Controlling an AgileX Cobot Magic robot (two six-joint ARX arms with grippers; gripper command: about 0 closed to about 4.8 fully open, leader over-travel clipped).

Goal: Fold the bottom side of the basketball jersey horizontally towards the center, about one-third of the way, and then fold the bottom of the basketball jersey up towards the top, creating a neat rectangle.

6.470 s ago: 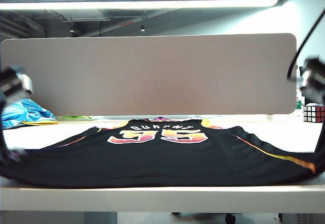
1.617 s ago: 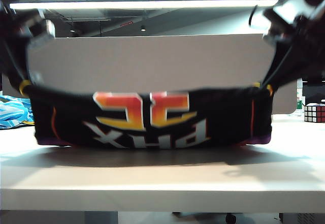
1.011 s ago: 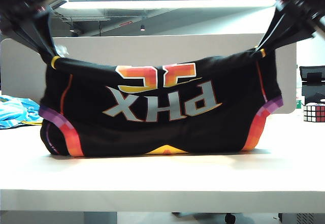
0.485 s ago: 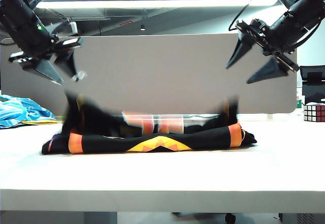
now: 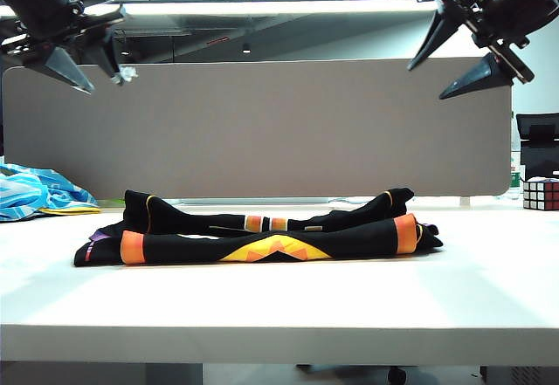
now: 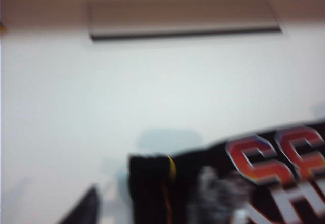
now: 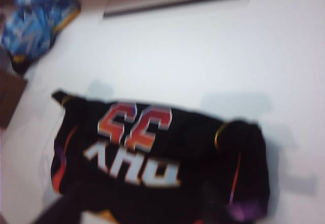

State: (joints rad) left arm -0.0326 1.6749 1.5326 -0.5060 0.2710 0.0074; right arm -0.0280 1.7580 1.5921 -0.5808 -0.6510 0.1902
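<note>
The black basketball jersey (image 5: 262, 233) lies folded into a low, wide bundle on the white table (image 5: 279, 306), with orange bands at both ends and a yellow sunburst along the front. Its number and white lettering face up in the left wrist view (image 6: 264, 163) and the right wrist view (image 7: 152, 148). High over the bundle's left end, my left gripper (image 5: 98, 75) hangs open and empty. Above the right end my right gripper (image 5: 428, 82) is also open and holds nothing. One dark finger (image 6: 84, 211) of the left gripper shows, blurred.
A light blue patterned cloth (image 5: 35, 193) lies at the far left of the table. A Rubik's cube (image 5: 540, 194) stands at the far right. A grey divider panel (image 5: 262, 127) runs along the back edge. Bare white tabletop lies in front of the bundle.
Both grippers opened and let go of the jersey's raised edge, which dropped flat onto the layer below. Both arms then rose and drew apart.
</note>
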